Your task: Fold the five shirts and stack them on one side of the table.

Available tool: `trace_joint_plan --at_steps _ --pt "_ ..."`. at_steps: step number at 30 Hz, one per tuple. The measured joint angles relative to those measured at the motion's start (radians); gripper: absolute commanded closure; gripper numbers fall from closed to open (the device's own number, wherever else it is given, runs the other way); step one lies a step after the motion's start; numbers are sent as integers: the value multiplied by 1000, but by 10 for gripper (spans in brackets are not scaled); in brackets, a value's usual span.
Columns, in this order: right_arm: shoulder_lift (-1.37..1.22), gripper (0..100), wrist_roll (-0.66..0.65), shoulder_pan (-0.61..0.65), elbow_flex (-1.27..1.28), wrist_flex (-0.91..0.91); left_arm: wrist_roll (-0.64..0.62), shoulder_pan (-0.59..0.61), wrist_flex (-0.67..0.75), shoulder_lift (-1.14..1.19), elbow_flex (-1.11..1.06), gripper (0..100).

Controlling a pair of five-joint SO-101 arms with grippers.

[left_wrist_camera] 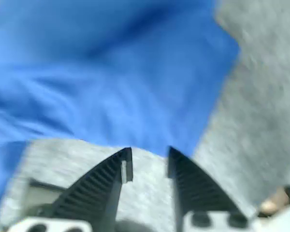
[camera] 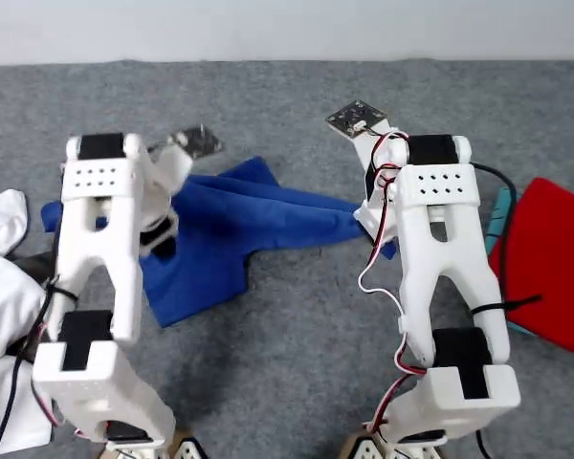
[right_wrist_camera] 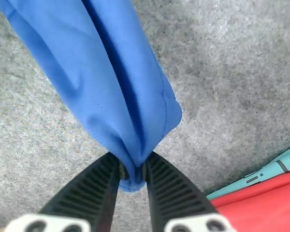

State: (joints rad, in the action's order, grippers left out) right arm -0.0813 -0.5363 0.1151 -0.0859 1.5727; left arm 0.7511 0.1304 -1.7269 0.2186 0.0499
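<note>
Pinches bunched edge of blue shirt [right_wrist_camera: 111,87] in right jaws; holds left jaws apart, empty, cloth just ahead on bench [right_wrist_camera: 232,72]. Risks slipping free on hard pull; likely drags shirt crooked, one side unheld.

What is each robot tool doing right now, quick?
Left tool: open, holding nothing.
Right tool: closed on the blue fabric shirt.

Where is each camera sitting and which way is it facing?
High view: fixed overhead, looking down on table, left arm, right arm, blue shirt.
Left wrist view: on left arm, past open left hand onto blue shirt.
Right wrist view: on right arm, right hand shut on blue shirt.
All share the blue shirt.
</note>
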Motion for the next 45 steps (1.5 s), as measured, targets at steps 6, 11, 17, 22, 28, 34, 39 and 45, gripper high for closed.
trace_joint_plan --at_steps 6,11,17,22,28,34,39,45 --pt "-9 988 12 0 0 0 6 6 3 -8 -107 782" --pt "-9 988 34 0 0 0 6 8 15 38 -147 784" --pt "-9 987 37 0 0 0 6 11 89 183 -147 786" --pt "-9 987 37 0 0 0 6 11 143 267 -147 787" --pt "-9 987 37 0 0 0 5 35 178 310 -144 789" --pt "-9 987 37 0 0 0 -14 38 181 347 -114 915" --pt "-9 987 37 0 0 0 -11 32 178 348 -114 986" --pt "-9 988 37 0 0 3 -11 18 126 296 -117 987"
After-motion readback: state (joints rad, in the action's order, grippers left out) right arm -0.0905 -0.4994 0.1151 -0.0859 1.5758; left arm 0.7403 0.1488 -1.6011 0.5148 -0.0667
